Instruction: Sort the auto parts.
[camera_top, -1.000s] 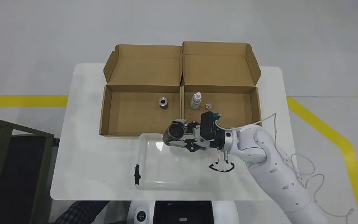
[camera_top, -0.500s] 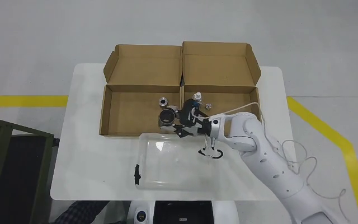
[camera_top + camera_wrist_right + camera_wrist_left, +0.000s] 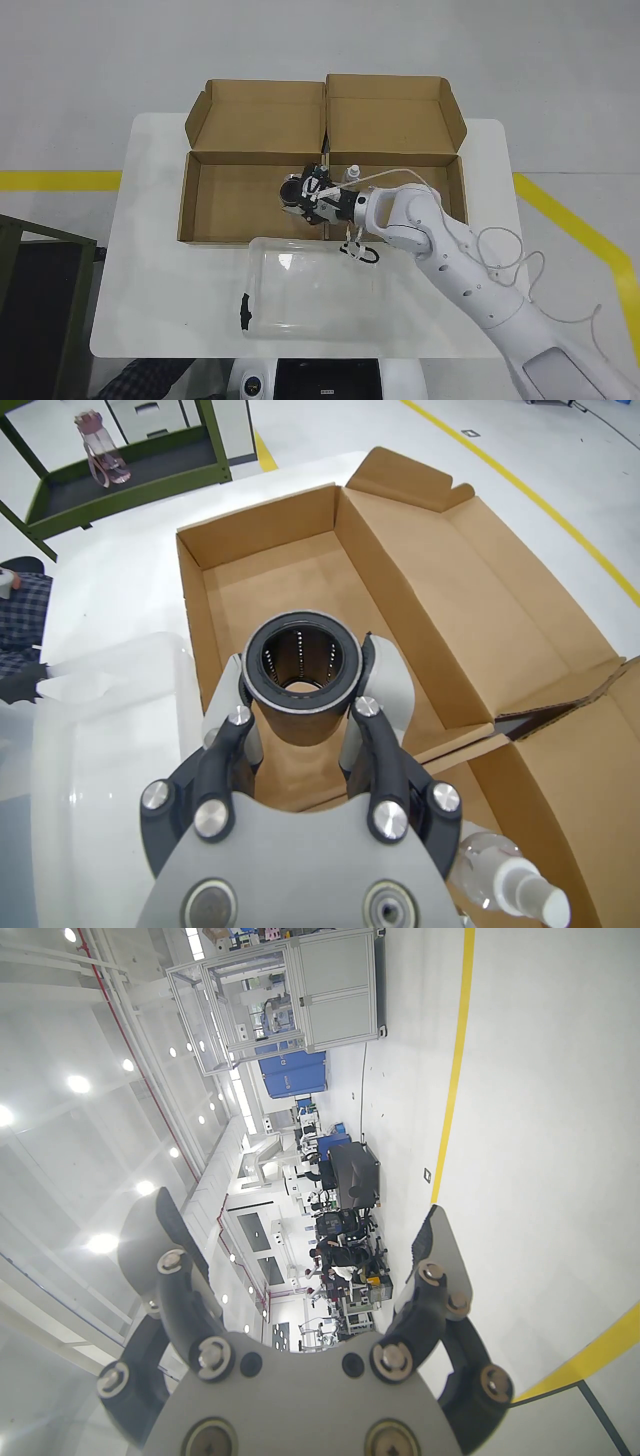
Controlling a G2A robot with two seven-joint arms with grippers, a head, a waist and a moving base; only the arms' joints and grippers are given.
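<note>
My right gripper [image 3: 303,672] is shut on a black cylindrical bearing [image 3: 300,725], whose open bore with rows of small balls faces the camera. In the top view the right gripper [image 3: 303,193] holds the bearing [image 3: 293,190] over the right end of the left cardboard box [image 3: 230,205]. The floor of that left cardboard box [image 3: 280,570] lies right beneath the bearing. My left gripper [image 3: 300,1208] is open with nothing between its fingers, pointing out at the room.
The right cardboard box [image 3: 440,190] holds a white spray bottle [image 3: 351,176], also seen as the spray bottle [image 3: 505,880]. A clear plastic bin [image 3: 300,300] sits in front of the boxes. A piece of black tape is on the left edge of the bin [image 3: 100,720].
The right gripper carried the bearing from above the bin's far edge back and to the left, to over the left box.
</note>
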